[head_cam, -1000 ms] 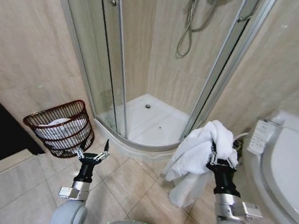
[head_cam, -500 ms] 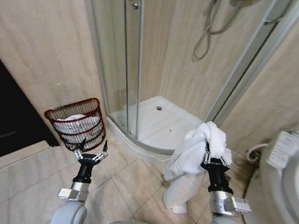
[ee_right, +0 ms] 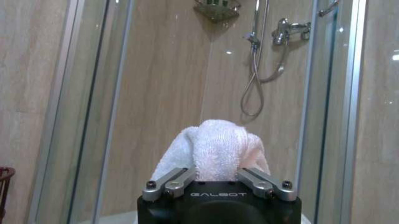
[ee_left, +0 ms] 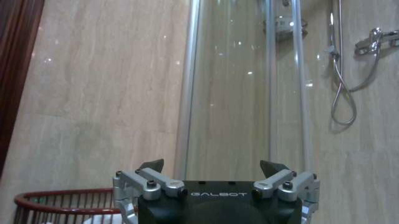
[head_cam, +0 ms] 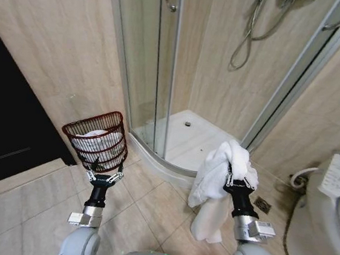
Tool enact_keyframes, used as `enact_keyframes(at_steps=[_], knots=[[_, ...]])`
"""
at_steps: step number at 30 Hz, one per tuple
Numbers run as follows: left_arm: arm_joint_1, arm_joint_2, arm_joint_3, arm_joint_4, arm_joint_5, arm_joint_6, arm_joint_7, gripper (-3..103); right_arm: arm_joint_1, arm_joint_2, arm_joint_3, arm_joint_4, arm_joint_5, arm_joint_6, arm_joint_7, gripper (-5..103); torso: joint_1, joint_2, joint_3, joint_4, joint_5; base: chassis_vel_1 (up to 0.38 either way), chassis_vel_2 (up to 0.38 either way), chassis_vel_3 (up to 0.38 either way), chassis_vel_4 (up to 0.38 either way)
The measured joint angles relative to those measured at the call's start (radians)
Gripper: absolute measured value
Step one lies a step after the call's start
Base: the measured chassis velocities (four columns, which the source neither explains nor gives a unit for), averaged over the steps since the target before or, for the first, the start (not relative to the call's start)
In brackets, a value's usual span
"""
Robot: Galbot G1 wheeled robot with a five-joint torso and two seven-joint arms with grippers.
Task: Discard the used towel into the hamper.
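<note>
Hamper [head_cam: 95,142] stands left of the shower stall [head_cam: 181,135], against the wall, towel [head_cam: 216,181] right

Tan floor [head_cam: 149,213] of big square tiles with thin dark lines. Round red-brown hamper [head_cam: 97,140] standing on it at ten o'clock, close to the wall, with something white inside. White shower base [head_cam: 183,142] sitting on the tiles at twelve o'clock, its curved edge facing this way, just beside the hamper. White toilet [head_cam: 329,229] resting on the tiles at three o'clock. Small square drain [head_cam: 262,204] set flat in the tiles between shower base and toilet.
</note>
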Motion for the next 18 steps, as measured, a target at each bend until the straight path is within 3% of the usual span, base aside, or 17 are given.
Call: enact_keyframes(at_steps=[18], knots=[[0.018,-0.013,-0.003,-0.011,0.022,-0.001,0.001,100,0.012,-0.009,0.0,-0.028,0.016,0.007,-0.018,7,0.0,0.0,0.0,0.0001,0.0,0.147,0.155,-0.028,-0.017]])
